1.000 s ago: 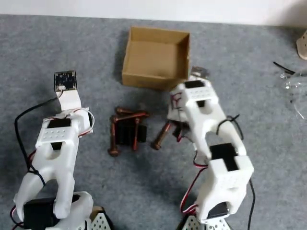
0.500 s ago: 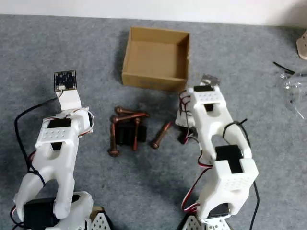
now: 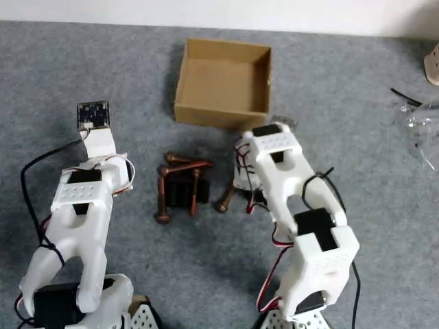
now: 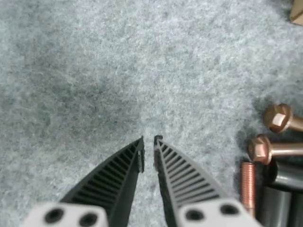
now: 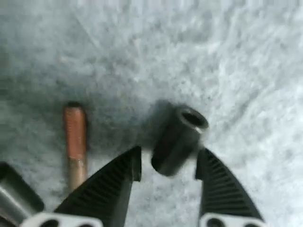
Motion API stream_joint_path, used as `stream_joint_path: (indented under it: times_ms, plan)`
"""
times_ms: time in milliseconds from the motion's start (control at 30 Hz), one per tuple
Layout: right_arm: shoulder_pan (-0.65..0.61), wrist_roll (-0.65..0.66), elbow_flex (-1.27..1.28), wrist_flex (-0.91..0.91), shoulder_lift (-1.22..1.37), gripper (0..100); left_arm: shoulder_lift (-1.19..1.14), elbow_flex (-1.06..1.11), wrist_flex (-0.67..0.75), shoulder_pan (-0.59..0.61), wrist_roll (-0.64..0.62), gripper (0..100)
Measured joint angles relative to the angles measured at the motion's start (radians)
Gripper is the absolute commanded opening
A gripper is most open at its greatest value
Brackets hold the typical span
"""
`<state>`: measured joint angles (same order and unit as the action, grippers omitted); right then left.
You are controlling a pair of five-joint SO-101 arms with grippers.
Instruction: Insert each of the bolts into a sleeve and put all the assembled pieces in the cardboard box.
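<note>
An open cardboard box [image 3: 223,82] stands at the back of the grey carpet. In front of it lies a pile of copper bolts [image 3: 180,168] mixed with black sleeves [image 3: 180,193]. One loose bolt [image 3: 225,199] lies to the right of the pile, beside the right arm [image 3: 274,154]. My right gripper [image 5: 168,158] is open low over the carpet, with a black sleeve [image 5: 177,139] lying between its fingers and the loose bolt's threaded end [image 5: 75,137] beside it. My left gripper [image 4: 148,141] is slightly open over bare carpet, left of the bolt heads [image 4: 278,118] and sleeves [image 4: 281,189].
A clear plastic item with black wires [image 3: 418,116] lies at the far right, and a pale object [image 3: 432,65] sits at the right edge. Bare carpet stretches between the arms and to the left of the box.
The right arm swung out to the right, then came back left and now stands over the loose bolt's end. The left arm and the pile have not moved.
</note>
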<state>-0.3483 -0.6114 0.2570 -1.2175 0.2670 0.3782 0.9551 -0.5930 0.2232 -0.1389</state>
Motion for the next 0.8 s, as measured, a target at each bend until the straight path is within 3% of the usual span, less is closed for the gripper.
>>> stream_joint_path:
  times_ms: [700, 800]
  plan:
    - [0.054, -0.005, 0.003, 0.058, 0.038, 11.1, 0.000, 0.000, 0.000, 0.000, 0.000, 5]
    - [0.057, -0.005, 0.002, 0.058, 0.081, 5.3, 0.000, 0.000, 0.000, 0.000, 0.000, 5]
